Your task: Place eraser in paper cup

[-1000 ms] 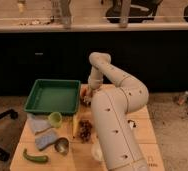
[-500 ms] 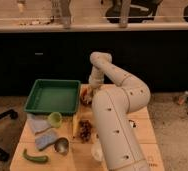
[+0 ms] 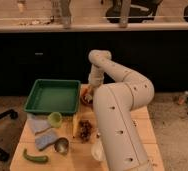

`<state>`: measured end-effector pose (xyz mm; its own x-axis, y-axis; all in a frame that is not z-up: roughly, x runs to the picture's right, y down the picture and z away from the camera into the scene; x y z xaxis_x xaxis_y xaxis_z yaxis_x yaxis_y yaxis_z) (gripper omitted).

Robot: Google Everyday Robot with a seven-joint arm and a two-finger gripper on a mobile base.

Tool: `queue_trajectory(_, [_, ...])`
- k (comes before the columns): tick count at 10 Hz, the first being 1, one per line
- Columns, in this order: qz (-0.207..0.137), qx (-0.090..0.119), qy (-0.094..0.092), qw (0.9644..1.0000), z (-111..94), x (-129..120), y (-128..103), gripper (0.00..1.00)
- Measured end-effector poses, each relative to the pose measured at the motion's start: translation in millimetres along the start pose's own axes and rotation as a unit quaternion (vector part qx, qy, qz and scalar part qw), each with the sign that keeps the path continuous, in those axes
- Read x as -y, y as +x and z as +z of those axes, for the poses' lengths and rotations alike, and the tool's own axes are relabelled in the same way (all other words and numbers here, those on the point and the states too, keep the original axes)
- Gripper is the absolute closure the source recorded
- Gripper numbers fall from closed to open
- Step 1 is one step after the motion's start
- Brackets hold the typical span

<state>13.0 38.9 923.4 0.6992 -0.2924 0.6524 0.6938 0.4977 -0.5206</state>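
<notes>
Eraser, small dark block: not discernible, possibly under the gripper (image 3: 88, 95), jaws together at the table's twelve o'clock edge beside the green plastic tray (image 3: 52, 95); white paper cup (image 3: 96, 150) at six o'clock, unfilled; placement outstanding.

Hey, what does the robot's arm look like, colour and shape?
The arm is a thick, off-white set of rounded tubes with fat elbow joints and small dark dots along its shell. No cables or lettering show. Its pincer sits at the table's far edge, beside the green tray.
</notes>
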Motion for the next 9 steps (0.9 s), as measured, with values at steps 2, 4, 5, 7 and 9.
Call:
queue_trajectory(2, [-0.001, -0.026, 0.002, 0.9997, -10.0, -1.8, -2.9, 1.0])
queue_trajectory(4, [-0.002, -0.067, 0.0, 0.9977, -23.1, -4.9, -9.2, 1.0])
queue_trajectory(5, [-0.004, -0.081, -0.001, 0.9967, -27.2, -5.4, -12.7, 1.0])
queue_trajectory(7, [-0.005, -0.1, -0.001, 0.995, -36.1, -9.8, -21.2, 1.0])
queue_trajectory(9, [-0.001, -0.11, 0.003, 0.9939, -46.1, -17.4, -27.9, 1.0])
